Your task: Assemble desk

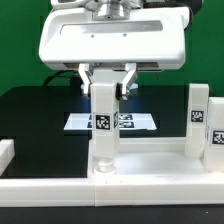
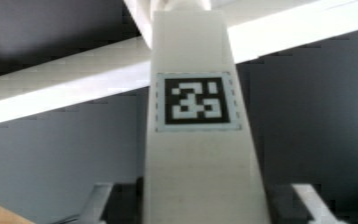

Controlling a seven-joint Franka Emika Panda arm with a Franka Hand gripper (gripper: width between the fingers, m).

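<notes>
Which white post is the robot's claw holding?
Find the big white tabletop in front. There are three tagged legs. The held leg is toward the exterior view's left, under the gripper; the other two stand free.

White leg (image 2: 197, 110) with black-white tag (image 2: 197, 101), black table (image 1: 40, 110)

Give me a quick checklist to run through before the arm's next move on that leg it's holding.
1. End effector shut on the held leg: ok.
2. Held leg upright: ok.
3. Its foot meets the tabletop at the corner: not yet in the exterior view.
4. Fully seated in its socket: not yet.
5. Other two legs upright at the exterior view's right: ok.
6. Marker board clear of the arm: ok.
</notes>
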